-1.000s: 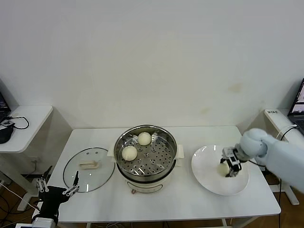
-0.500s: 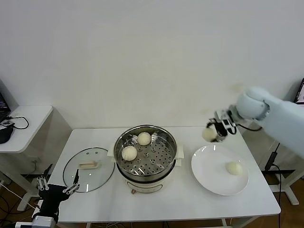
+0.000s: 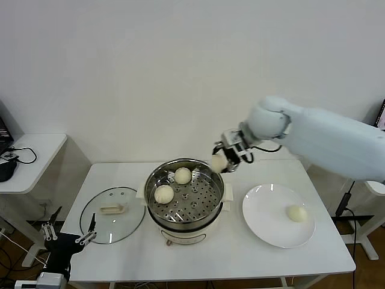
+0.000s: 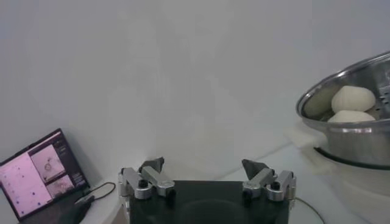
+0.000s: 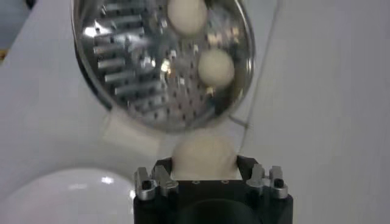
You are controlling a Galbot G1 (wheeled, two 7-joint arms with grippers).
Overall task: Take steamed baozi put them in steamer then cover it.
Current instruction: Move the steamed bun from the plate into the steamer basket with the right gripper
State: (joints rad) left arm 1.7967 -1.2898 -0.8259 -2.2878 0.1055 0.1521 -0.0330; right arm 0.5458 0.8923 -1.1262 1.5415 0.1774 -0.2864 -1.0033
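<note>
the right gripper (image 3: 224,158) hangs in the air just above the far right rim of the steamer (image 3: 207,208), its jaws clamped on 1 steamed baozi (image 3: 219,162). in the right wrist view the same bun (image 5: 204,157) sits between the jaws of the right gripper (image 5: 206,173), with the perforated steel floor of the steamer (image 5: 131,67) beyond it.

2 more buns lie inside the steamer: 1 near the far rim (image 3: 183,175) and 1 toward the left side (image 3: 163,193), apart from each other. the steamer stands on a white electric pot (image 3: 180,232) in the middle of the white table (image 3: 228,259).

to the right of the pot a white plate (image 3: 264,223) lies on the table with a 4th bun (image 3: 296,213) on its right half. to the left of the pot a round glass lid (image 3: 96,226) lies flat on the table, its pale handle (image 3: 113,209) facing up.

the left gripper (image 3: 66,238) is parked in the air at the near left corner of the table, beside the lid, its jaws spread wide and holding nothing; the left wrist view shows the left gripper (image 4: 206,176) with both jaws well apart and the steamer (image 4: 341,131) with 2 buns off to one side.
</note>
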